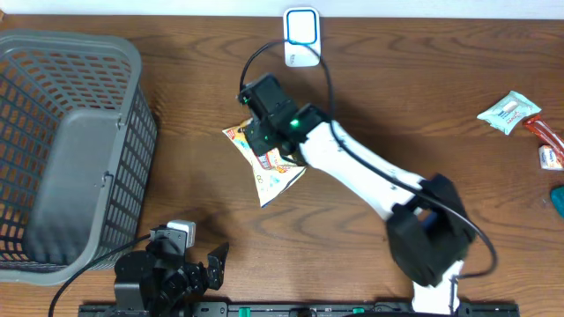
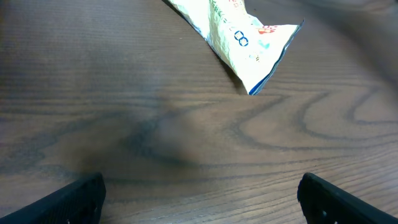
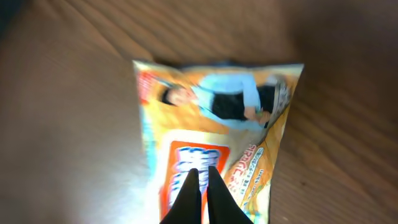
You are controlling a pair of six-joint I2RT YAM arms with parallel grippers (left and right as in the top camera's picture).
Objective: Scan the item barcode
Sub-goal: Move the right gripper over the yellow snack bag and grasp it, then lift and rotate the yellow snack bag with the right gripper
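Note:
The item is an orange, white and light-blue snack packet (image 1: 271,173) being lifted off the wooden table just left of centre. My right gripper (image 1: 264,145) lifts it by its upper half. In the right wrist view its black fingertips (image 3: 194,186) are pressed together on the packet's (image 3: 217,118) orange label, pinching the film. A white barcode scanner with a blue outline (image 1: 301,37) stands at the table's far edge, beyond the packet. My left gripper (image 1: 204,267) rests at the near edge, open wide with nothing between its fingers (image 2: 74,202); one corner of the packet (image 2: 242,37) shows ahead of it.
A large grey mesh basket (image 1: 79,53) fills the left side of the table. At the far right lie a white-and-green packet (image 1: 508,112) and a red-and-white item (image 1: 548,141). The right arm's white link (image 1: 370,172) slants across the middle.

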